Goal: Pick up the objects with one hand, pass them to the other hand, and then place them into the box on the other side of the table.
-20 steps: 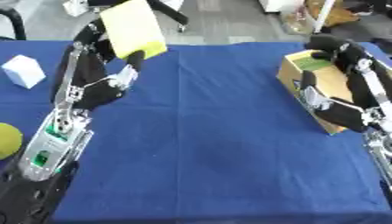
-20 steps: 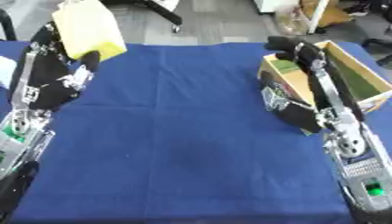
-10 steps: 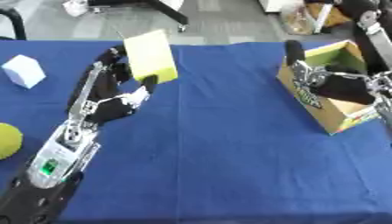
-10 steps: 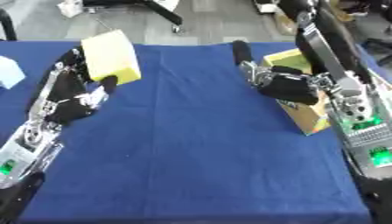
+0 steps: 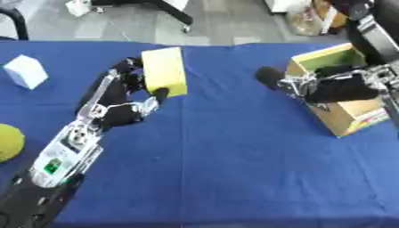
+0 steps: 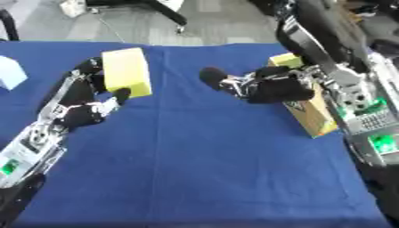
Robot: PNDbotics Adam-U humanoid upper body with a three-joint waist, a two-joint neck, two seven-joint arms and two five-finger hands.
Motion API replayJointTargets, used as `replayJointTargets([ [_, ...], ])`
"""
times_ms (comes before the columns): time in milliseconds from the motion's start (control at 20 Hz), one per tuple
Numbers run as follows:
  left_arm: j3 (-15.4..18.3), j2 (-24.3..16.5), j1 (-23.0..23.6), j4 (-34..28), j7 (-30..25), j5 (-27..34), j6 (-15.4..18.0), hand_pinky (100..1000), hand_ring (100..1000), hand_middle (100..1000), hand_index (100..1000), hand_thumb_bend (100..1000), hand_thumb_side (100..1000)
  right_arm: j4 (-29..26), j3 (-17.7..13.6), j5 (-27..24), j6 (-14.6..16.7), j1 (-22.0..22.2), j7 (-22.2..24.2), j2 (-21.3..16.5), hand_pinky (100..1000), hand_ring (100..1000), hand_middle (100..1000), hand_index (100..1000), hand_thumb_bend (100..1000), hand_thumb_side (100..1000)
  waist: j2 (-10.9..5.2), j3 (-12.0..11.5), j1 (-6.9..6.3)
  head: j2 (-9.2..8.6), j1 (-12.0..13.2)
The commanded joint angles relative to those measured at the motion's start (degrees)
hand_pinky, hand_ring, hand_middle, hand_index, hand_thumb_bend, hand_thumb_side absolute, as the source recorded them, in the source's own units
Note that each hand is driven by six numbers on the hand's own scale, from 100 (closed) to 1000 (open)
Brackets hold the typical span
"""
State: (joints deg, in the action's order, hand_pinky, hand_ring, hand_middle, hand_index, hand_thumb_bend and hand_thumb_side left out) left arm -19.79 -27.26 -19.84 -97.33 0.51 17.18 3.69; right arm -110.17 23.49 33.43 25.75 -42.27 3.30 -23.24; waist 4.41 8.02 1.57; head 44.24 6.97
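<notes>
Now the left hand has its fingers curled round the yellow block, held above the worktop; the right hand reaches over, fingers spread, empty — release too soon and it drops short of the box.

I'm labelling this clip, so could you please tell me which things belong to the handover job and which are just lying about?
In the job:
yellow block, held in the left hand
right hand, reaching toward it
cardboard box

Lying about for now:
white cube
green ball
</notes>
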Motion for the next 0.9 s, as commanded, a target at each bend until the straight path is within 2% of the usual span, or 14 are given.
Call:
replayJointTargets([
  [50,-1.2,-2.3,-2.1,-0.8,-1.4,1.0,-1.6,588,424,394,531,345,100,0.2,1.0,1.5,2.3,-2.2,0.8,0.5,877,823,803,850,555,245,-1.39,-0.2,-0.03,-0.12,0.2],
  [450,-4.4,-4.7,-5.4,-2.0,-4.6,5.5,-5.0,587,423,394,531,347,100,3.3,4.6,4.4,7.9,-5.1,2.9,3.1,858,801,791,834,539,259,-1.1,-1.3,-0.43,-0.12,0.0],
  [500,-4.7,-4.8,-5.7,-2.1,-4.8,6.1,-5.2,587,423,392,531,381,100,3.7,4.9,5.0,8.5,-5.3,3.0,3.5,857,800,789,834,599,235,-1.06,-1.4,-0.48,-0.12,0.0],
  [550,-4.9,-4.9,-6.1,-2.3,-5.0,6.6,-5.5,587,423,393,530,349,100,4.2,5.2,5.6,9.1,-5.5,3.0,3.8,857,798,788,832,536,263,-1.02,-1.5,-0.54,-0.12,-0.1],
  [900,-6.5,-5.9,-7.2,-4.5,-5.6,11.4,-7.0,586,424,395,532,359,100,7.2,6.2,11.3,12.9,-5.5,1.3,5.1,853,789,782,824,528,270,-0.84,-2.0,-0.68,-0.12,-0.3],
])
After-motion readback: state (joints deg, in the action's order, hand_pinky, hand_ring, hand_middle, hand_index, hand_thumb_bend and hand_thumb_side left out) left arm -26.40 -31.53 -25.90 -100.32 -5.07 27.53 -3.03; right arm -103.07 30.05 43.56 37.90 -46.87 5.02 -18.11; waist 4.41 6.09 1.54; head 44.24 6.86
